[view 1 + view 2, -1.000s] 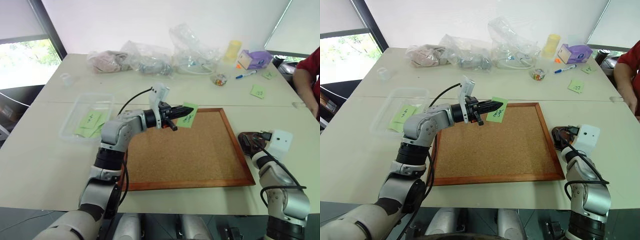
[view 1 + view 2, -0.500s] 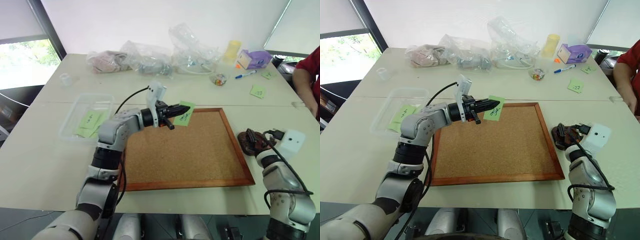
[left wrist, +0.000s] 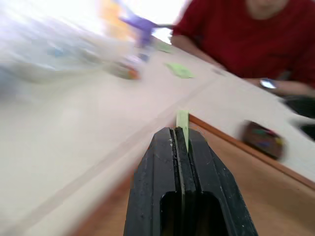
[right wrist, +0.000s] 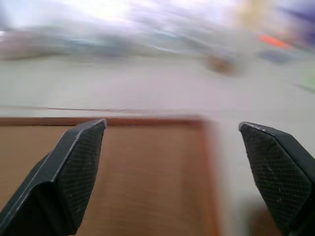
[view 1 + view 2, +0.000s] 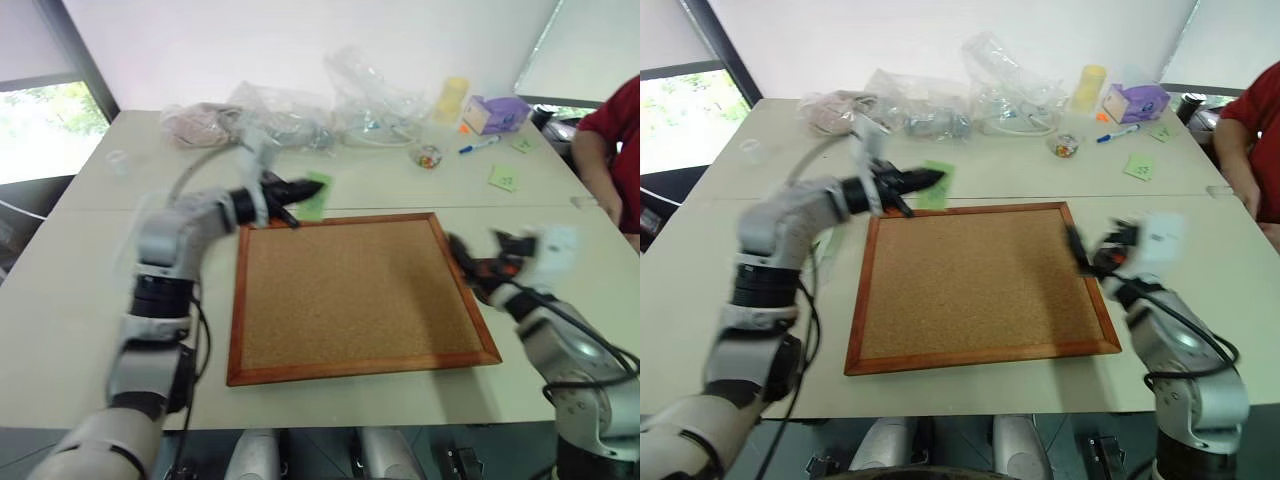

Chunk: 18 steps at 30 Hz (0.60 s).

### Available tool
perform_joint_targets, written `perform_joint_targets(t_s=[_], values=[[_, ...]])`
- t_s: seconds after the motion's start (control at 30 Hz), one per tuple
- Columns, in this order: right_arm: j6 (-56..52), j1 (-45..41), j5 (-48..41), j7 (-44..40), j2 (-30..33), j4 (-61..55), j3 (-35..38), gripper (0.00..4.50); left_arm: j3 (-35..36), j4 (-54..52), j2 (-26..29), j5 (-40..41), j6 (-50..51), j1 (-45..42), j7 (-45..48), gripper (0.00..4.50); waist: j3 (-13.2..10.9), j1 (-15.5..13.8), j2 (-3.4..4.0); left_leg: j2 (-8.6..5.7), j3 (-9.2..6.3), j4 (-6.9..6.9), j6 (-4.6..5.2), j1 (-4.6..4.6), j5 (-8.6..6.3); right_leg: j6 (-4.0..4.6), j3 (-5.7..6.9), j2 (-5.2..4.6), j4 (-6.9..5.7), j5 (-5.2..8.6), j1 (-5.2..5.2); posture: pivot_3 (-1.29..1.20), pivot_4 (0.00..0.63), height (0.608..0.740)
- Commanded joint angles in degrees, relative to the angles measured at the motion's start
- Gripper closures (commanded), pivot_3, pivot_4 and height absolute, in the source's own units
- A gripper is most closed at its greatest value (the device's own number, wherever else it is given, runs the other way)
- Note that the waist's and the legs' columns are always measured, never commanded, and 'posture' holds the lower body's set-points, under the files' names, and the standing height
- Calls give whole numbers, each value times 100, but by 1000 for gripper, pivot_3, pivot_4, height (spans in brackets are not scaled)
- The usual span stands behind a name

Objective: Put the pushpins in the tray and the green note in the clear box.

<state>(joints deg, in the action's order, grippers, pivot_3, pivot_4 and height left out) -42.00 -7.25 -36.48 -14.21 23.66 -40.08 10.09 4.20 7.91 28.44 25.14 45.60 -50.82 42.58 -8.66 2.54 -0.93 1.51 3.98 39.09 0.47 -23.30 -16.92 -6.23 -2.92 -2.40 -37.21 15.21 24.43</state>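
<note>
Our left hand (image 5: 292,190) is pinched shut on the green note (image 5: 314,194), holding it in the air over the far left corner of the cork board (image 5: 350,295); in the left wrist view the note (image 3: 182,121) shows edge-on between the closed fingers (image 3: 170,162). Our right hand (image 5: 1090,252) hangs wide and empty over the board's right edge, its two fingers (image 4: 74,162) well apart.

The tray (image 3: 263,140) sits just beside the board's right edge, seen in the left wrist view with small coloured specks inside that we take for pushpins, though they are too blurred to count. The board itself looks bare of pins, so we judge the pin half of the job done or nearly so. The clear box lies on the table left of the board, now mostly hidden behind our left arm.

What is left, as we read it, is to carry the note to the box and let it go. Other green notes (image 5: 503,178) lie on the counter (image 5: 60,270) at the far right, near a person's red sleeve (image 5: 600,135); whether those belong to the task we cannot say.
</note>
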Motion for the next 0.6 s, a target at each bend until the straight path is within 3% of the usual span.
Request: perform_joint_targets(t_s=[0.03, 0.17, 0.3, 0.4, 0.6], values=[[-136, -329, -106, -510, 175, -104, -731, 32, 2, 357, 1005, -621, 116, -96, -155, 4500, -1, -12, -1, 0, -3, 0, 0, 0, 0, 0, 3, 0, 0, 0, 0, 0, 150, 737], [63, -708, 280, -913, 248, 285, -1499, 32, -391, 673, 2123, -932, 346, 103, 398, 4500, -19, -12, -31, -4, 9, 2, -1, -7, 0, 1, 5, -13, 7, 1, 4, 0, 150, 737], [470, -784, 660, -1139, 212, 766, -1706, 32, -469, 722, 2336, -825, 719, 304, 721, 4500, -24, -217, -44, -17, 20, 10, 0, -12, 0, 2, 6, -35, 14, 1, 2, 0, 150, 737], [713, -787, 860, -1148, 130, 976, -1687, 0, -553, 891, 2220, -970, 534, 434, 692, 3535, -27, -279, -56, -23, 23, 15, 1, -14, -1, 2, 6, -41, 15, 2, 0, 0, 150, 737], [804, -626, 975, -1060, 31, 924, -1596, 0, -589, 1245, 2191, -1223, 330, 409, 659, 595, -34, -251, -67, -13, 24, 14, 1, -14, 0, 0, 6, -33, 5, 1, 7, 0, 150, 737]])
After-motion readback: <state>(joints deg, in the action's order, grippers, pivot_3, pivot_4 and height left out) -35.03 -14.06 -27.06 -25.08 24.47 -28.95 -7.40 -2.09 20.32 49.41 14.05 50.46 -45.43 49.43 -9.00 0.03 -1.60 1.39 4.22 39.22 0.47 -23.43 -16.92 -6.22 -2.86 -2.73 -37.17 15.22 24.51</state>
